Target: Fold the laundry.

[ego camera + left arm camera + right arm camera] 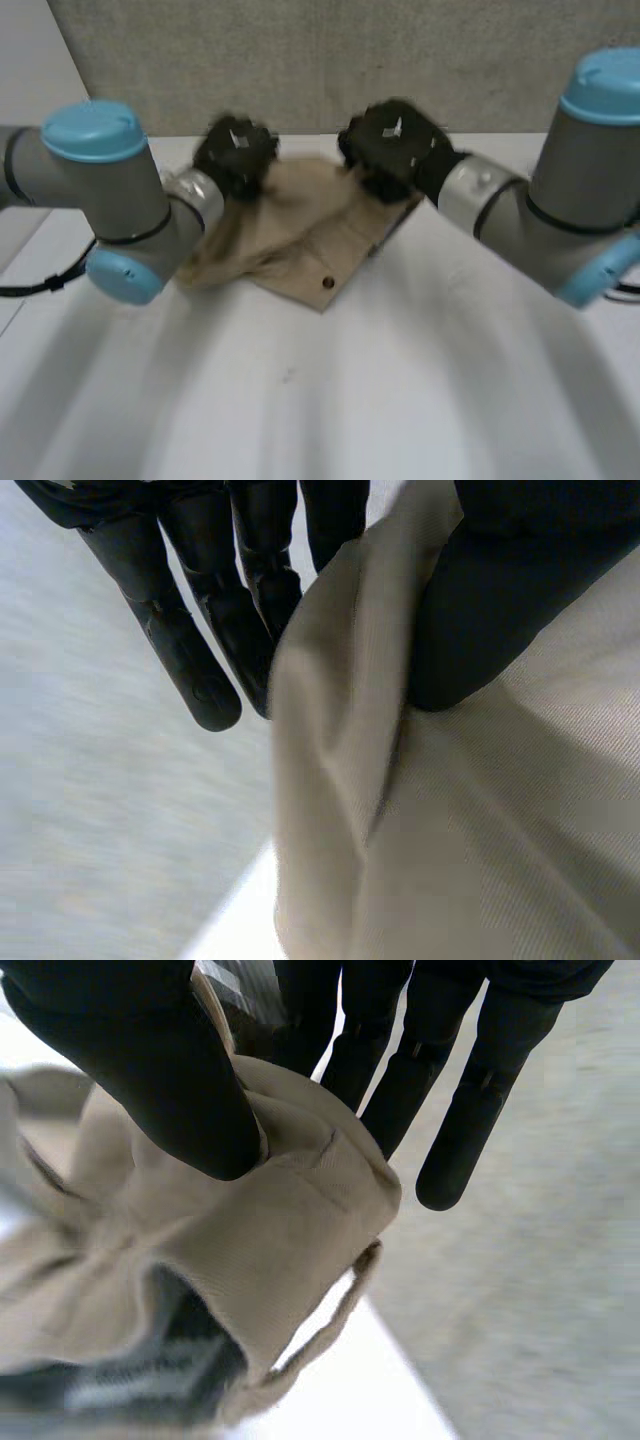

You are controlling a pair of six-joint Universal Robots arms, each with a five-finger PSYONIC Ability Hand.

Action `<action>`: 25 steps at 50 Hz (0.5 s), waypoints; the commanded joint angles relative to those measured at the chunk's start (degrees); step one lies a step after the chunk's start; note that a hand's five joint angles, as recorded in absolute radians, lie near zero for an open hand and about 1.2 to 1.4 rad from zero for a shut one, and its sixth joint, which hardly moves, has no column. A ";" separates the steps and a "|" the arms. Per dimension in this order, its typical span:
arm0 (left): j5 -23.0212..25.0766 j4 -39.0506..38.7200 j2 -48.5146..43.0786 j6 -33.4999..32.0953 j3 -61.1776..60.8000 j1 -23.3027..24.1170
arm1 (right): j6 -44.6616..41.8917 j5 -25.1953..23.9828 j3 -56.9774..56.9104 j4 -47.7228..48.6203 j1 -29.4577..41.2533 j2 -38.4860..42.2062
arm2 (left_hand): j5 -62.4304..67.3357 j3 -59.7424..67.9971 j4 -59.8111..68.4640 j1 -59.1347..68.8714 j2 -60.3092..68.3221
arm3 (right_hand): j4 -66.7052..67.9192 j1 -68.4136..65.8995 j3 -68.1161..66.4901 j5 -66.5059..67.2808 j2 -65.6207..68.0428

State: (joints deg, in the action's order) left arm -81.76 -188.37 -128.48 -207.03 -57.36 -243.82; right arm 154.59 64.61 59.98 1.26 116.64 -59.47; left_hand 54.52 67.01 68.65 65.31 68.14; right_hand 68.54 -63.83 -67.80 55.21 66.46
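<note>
White table (420, 380): one tan garment (320, 245), rumpled, far middle. Left hand (235, 155): thumb and fingers pinch its left edge. Right hand (395, 145): thumb and fingers pinch its right edge.

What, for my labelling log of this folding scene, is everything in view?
garment: one, beige, rumpled on the table between the two hands.
button: one, dark, near the garment's near corner.
belt loop: one, beige, at the garment's edge by the right hand's thumb.
table: one, white, under the garment.
wall: one, grey, behind the table.
arms: two, grey with light-blue caps, left arm and right arm.
left hand: one, black, pinching the garment's far edge between thumb and fingers.
right hand: one, black, pinching the garment's far edge near the belt loop.
</note>
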 commanded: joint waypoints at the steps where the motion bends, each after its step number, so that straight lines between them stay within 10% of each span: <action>1: -6.30 -19.56 6.39 6.90 1.11 1.77 | 5.01 11.94 -14.71 15.50 1.05 5.41 | 15.48 12.99 11.35 14.69 11.86 | 11.46 -16.17 -12.20 14.79 13.54; 10: -12.10 -21.16 14.04 7.70 -7.84 4.14 | 10.55 9.49 -9.19 28.89 0.61 3.31 | 15.48 12.99 11.35 14.69 11.86 | 11.46 -16.17 -12.20 14.79 13.54; 18: -13.69 -18.35 16.69 7.70 -27.17 8.62 | 4.95 4.48 6.79 17.66 0.17 2.16 | 15.48 12.99 11.35 14.69 11.86 | 11.46 -16.17 -12.20 14.79 13.54; 25: -24.13 -10.53 17.21 6.38 -37.82 15.21 | -8.41 7.29 16.13 4.55 0.08 2.78 | -14.05 -16.53 -18.17 -14.83 -17.67 | 11.46 -16.17 -12.20 14.79 13.54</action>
State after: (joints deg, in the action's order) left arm -97.99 -204.89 -111.52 -199.55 -87.74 -233.48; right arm 157.04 69.72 68.39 16.67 116.81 -57.14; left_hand 51.79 61.04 61.40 61.07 61.01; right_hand 68.79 -63.83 -67.80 56.11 66.46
